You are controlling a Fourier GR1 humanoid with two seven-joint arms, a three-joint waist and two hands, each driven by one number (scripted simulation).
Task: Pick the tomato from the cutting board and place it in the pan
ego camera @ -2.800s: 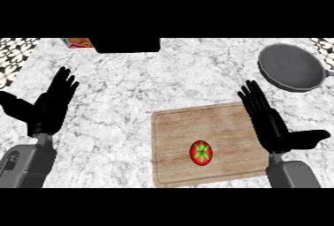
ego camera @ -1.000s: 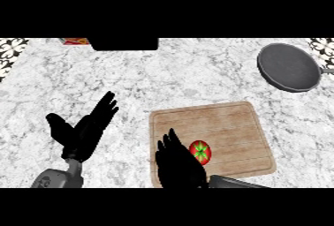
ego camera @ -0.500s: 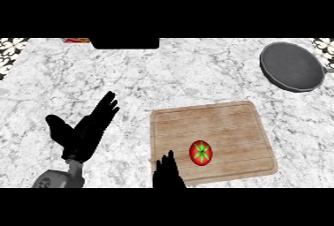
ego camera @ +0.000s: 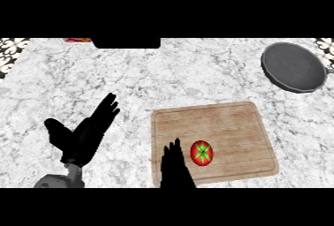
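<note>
- Where marbled grey counter (ego camera: pixel 163 75) spreads widest, we see a square wooden cutting board (ego camera: pixel 215 119).
- Round dark pan (ego camera: pixel 294 66) sits well apart.
- Our left hand (ego camera: pixel 88 132) rests, fingers straight.
- Our right hand (ego camera: pixel 175 167), fingers straight, stands just beside the tomato (ego camera: pixel 201 153), red and green-topped, on the board.

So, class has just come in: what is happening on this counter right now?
The robot is after the tomato, which lies untouched on the wooden cutting board. The right robot hand is beside it on its left, fingers straight, not gripping. The left robot hand rests open over the marble counter, left of the board. The pan sits at the far right, holding nothing. Only the reach part of the move is done yet.
</note>
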